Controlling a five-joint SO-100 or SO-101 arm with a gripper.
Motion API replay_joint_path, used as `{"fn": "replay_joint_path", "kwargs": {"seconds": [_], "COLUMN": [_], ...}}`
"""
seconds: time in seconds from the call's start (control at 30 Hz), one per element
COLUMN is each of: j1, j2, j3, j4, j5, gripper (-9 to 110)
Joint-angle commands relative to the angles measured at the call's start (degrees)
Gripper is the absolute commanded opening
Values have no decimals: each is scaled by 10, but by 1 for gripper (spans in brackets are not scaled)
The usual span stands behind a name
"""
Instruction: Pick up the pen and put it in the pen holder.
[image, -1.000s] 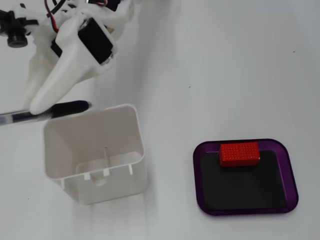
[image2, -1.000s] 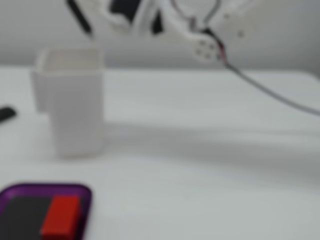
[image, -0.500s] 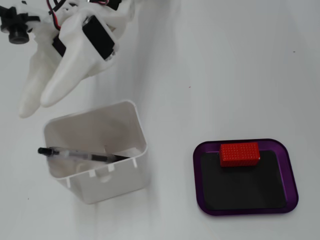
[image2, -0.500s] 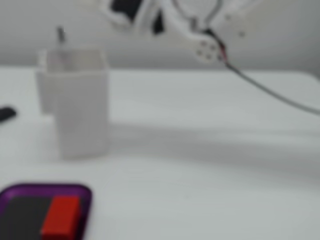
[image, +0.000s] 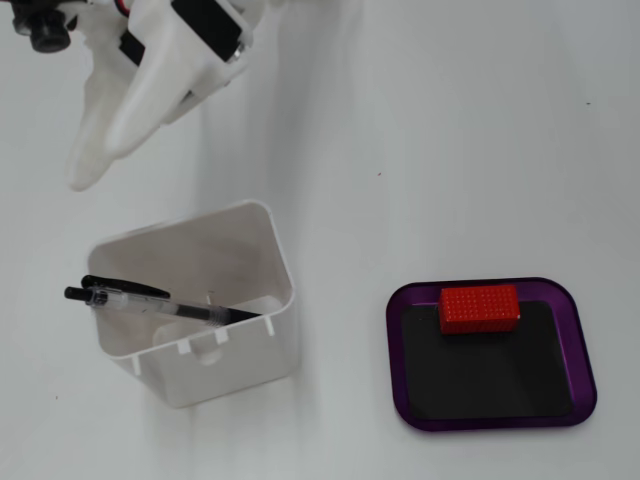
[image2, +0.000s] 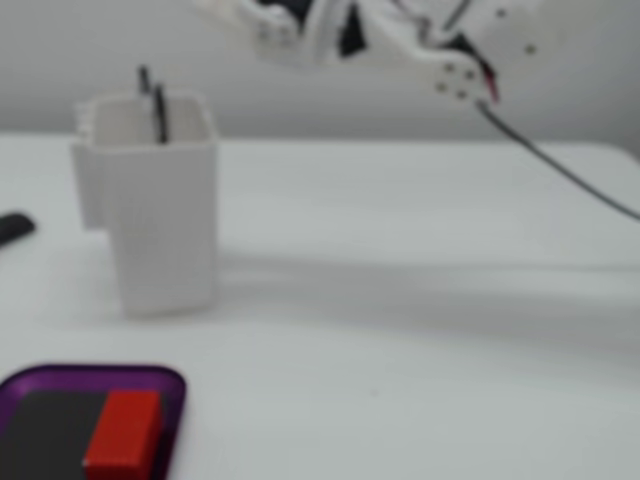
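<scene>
A pen with a clear barrel and black ends leans inside the white pen holder, its top end sticking out over the left rim. A second dark shaft lies right beside it. In the other fixed view both show as two dark sticks rising above the holder. My white gripper hangs above and up-left of the holder, clear of it, with nothing between its fingers, which stand slightly apart. My arm is blurred at the top of the other fixed view.
A purple tray with a black floor holds a red block to the right of the holder; both also show in the other fixed view. A small black object lies at the left edge. A cable trails from the arm.
</scene>
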Motion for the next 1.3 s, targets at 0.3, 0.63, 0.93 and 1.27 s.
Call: {"fn": "replay_joint_path", "kwargs": {"seconds": [0.3, 0.63, 0.93, 1.27], "j1": [4, -32, -41, -40], "j2": [527, 727, 908, 1084], "j3": [46, 182, 402, 546], "j4": [832, 1121, 1137, 1218], "j5": [399, 596, 594, 601], "gripper": [11, 11, 11, 10]}}
